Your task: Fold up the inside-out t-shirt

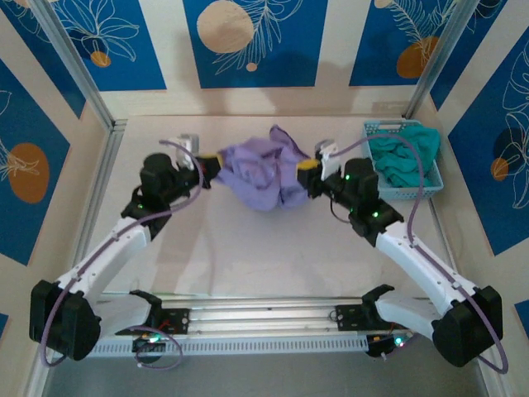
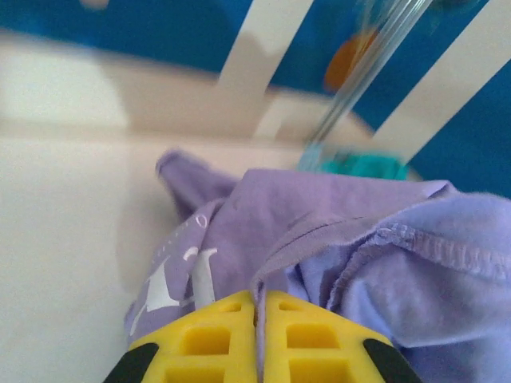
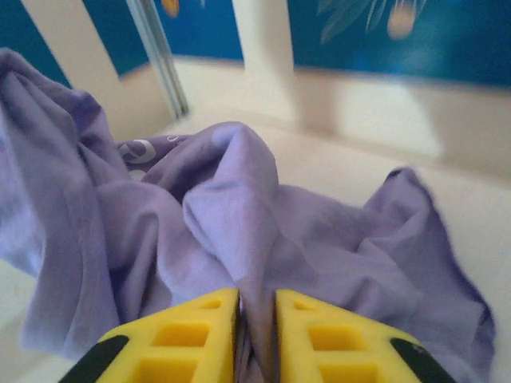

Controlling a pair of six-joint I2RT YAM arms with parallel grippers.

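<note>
The inside-out t-shirt (image 1: 260,169), lavender-purple, hangs bunched in the air above the middle of the table. My left gripper (image 1: 216,163) is at its left edge and my right gripper (image 1: 307,169) at its right edge. In the left wrist view the yellow fingers (image 2: 215,339) of the left gripper (image 2: 259,307) are shut on a thin stitched edge of the t-shirt (image 2: 335,231); white lettering (image 2: 172,279) shows to the left. In the right wrist view the right gripper (image 3: 257,303) is slightly open around a raised fold of the t-shirt (image 3: 239,207), which fills the narrow gap.
A light blue basket (image 1: 376,128) stands at the back right, just behind the right arm, with a teal-green garment (image 1: 401,157) in it. Metal frame posts rise at both back corners. Bare tabletop (image 1: 248,248) lies between the hanging t-shirt and the arm bases.
</note>
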